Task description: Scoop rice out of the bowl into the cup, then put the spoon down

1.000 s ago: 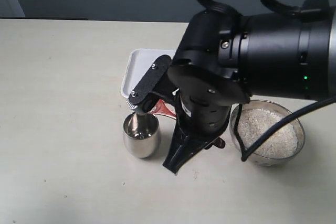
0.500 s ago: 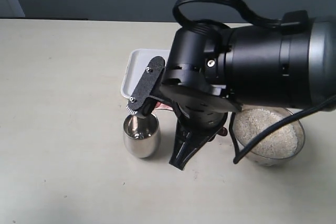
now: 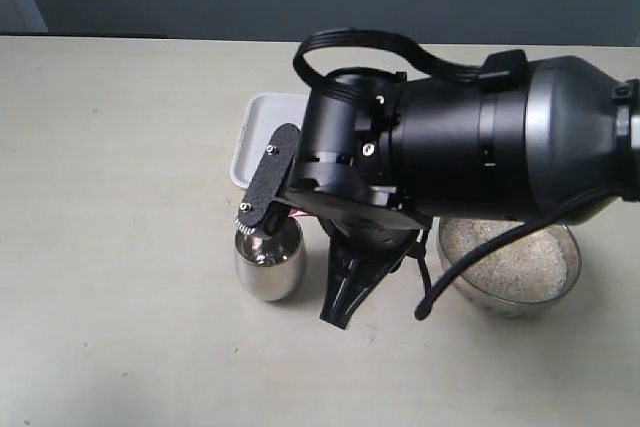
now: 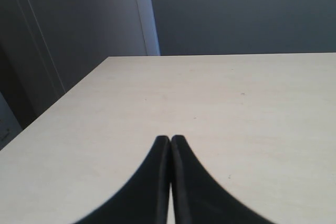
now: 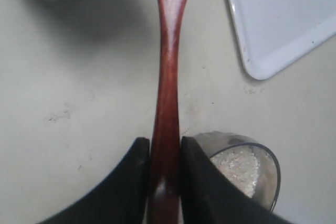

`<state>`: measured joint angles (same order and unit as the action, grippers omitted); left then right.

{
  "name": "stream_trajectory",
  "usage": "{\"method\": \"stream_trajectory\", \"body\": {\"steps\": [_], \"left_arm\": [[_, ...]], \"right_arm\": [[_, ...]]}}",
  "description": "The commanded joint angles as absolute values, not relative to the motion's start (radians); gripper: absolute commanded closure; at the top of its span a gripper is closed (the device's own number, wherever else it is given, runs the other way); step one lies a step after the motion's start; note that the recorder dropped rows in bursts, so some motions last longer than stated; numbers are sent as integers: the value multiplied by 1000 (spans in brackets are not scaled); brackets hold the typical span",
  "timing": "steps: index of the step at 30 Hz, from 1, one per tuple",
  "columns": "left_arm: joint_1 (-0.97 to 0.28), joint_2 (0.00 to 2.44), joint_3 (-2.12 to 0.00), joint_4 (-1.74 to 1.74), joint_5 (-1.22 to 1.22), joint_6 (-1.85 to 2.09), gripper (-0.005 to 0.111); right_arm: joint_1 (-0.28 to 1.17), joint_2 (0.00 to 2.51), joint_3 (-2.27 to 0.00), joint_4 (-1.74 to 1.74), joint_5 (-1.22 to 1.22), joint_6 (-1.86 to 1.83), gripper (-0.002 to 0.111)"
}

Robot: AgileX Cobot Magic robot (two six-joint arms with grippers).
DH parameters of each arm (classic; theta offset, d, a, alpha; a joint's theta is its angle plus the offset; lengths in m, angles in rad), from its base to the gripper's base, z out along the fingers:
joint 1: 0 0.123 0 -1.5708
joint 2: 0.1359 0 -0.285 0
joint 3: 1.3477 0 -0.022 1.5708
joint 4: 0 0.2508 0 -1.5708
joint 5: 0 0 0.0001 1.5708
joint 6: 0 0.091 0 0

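Currently the right gripper (image 5: 165, 142) is clamped on the spoon (image 5: 167, 77). In the right wrist view both black fingers press the handle from either side at bottom centre. The reddish-brown shaft runs straight up the frame and widens toward the top edge, where it's cut off, so the head isn't visible. A white tray (image 5: 283, 19) fills the upper right corner of that view.

In the ext. view the black arm (image 3: 450, 157) covers the centre and right of the frame, w/ a cable (image 3: 350, 42) looping over its top. Only a thin red sliver of the spoon shows, under the arm just above the cup (image 3: 265, 272). The cup stands upright on the table (image 3: 120, 197) at lower centre-left, directly below the tray and near it. A black bracket on the gripper's housing reaches down to the cup's rim; can't tell if they touch, and can't tell what's inside the cup. The bowl (image 3: 500, 307) sits at lower right, well apart from the cup and partly hidden by the arm. The rice (image 3: 530, 267) fills most of it, w/ a 2nd cable crossing over the grains.

The left gripper (image 4: 169, 139) is closed on nothing. Its two dark tips meet at bottom centre of the left wrist view, over bare tabletop.
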<state>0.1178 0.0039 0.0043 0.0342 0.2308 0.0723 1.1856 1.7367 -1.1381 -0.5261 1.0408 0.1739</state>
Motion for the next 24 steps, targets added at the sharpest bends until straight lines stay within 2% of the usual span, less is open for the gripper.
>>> {"method": "stream_trajectory", "body": {"steps": [1,24], "left_arm": [[118,0,0,32,218,71,106],[118,0,0,32,218,71,106]], "right_arm": [[1217,1737,-1141,-565,1039,169,109],[1241,1737,-1141,-629,1093,172,109]]}}
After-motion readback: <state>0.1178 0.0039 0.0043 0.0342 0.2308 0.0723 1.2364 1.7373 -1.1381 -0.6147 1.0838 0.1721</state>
